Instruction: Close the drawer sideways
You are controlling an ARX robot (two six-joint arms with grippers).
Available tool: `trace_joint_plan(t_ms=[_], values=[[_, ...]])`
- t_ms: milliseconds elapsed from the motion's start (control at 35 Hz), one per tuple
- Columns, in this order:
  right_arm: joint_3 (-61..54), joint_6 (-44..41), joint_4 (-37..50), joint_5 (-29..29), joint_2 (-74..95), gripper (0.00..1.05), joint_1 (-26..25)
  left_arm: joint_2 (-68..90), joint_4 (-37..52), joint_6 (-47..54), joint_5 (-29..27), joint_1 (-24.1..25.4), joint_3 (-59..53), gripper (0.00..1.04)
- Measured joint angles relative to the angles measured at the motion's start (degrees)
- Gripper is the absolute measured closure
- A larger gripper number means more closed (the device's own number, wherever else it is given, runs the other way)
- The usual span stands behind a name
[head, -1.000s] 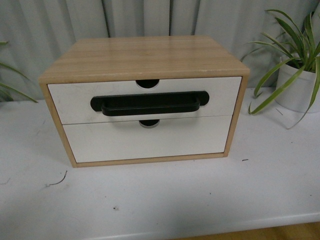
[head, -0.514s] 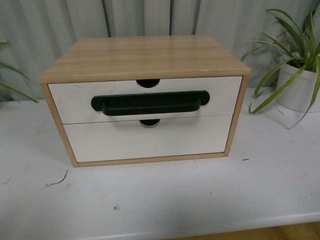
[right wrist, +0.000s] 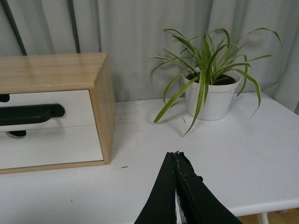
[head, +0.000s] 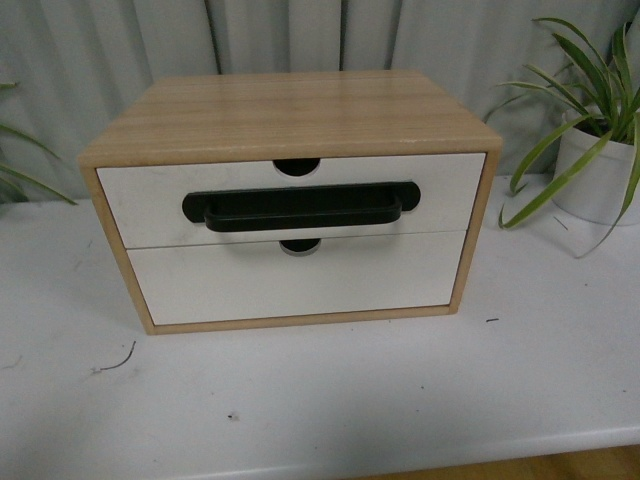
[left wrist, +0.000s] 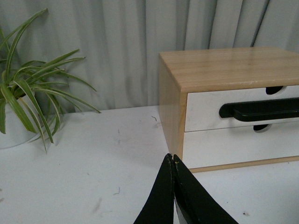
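Note:
A light wood cabinet (head: pixel 290 110) stands on the white table (head: pixel 330 400). Its upper drawer (head: pixel 440 185) has a white front, a long black bar handle (head: pixel 300 209) and a half-round notch in the top edge. The front sits flush with the cabinet frame. Below it is a white-fronted drawer without a handle (head: pixel 300 280). Neither arm shows in the front view. My left gripper (left wrist: pixel 173 157) is shut and empty, over the table near the cabinet's front left corner (left wrist: pixel 170 116). My right gripper (right wrist: pixel 175 154) is shut and empty, over the table to the right of the cabinet (right wrist: pixel 105 107).
A spider plant in a white pot (head: pixel 595 175) stands at the table's back right, also in the right wrist view (right wrist: pixel 210 95). Another potted plant (left wrist: pixel 28 98) stands to the left. A grey curtain (head: pixel 300 35) hangs behind. The table's front edge (head: pixel 480 452) is near.

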Motion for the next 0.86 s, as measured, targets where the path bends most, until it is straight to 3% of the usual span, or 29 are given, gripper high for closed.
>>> trace_joint_plan(t_ms=[171, 257, 543, 771, 800, 857], values=[[0.0, 0.0, 0.0, 0.0, 0.0, 1.03, 0.0, 0.0, 0.0, 0.0, 0.0, 0.0, 0.0, 1.03], [0.0, 0.0, 0.0, 0.0, 0.0, 0.95, 0.0, 0.0, 0.0, -0.1, 0.0, 0.0, 0.0, 1.01], [0.0, 0.0, 0.0, 0.0, 0.0, 0.58, 0.0, 0.0, 0.0, -0.1, 0.0, 0.0, 0.0, 0.65], [0.0, 0.0, 0.0, 0.0, 0.0, 0.36, 0.0, 0.0, 0.0, -0.1, 0.0, 0.0, 0.0, 0.43], [0.0, 0.0, 0.0, 0.0, 0.0, 0.31, 0.0, 0.0, 0.0, -0.1, 0.0, 0.0, 0.0, 0.37], [0.0, 0.0, 0.0, 0.0, 0.0, 0.06, 0.0, 0.0, 0.0, -0.1, 0.0, 0.0, 0.0, 0.12]])
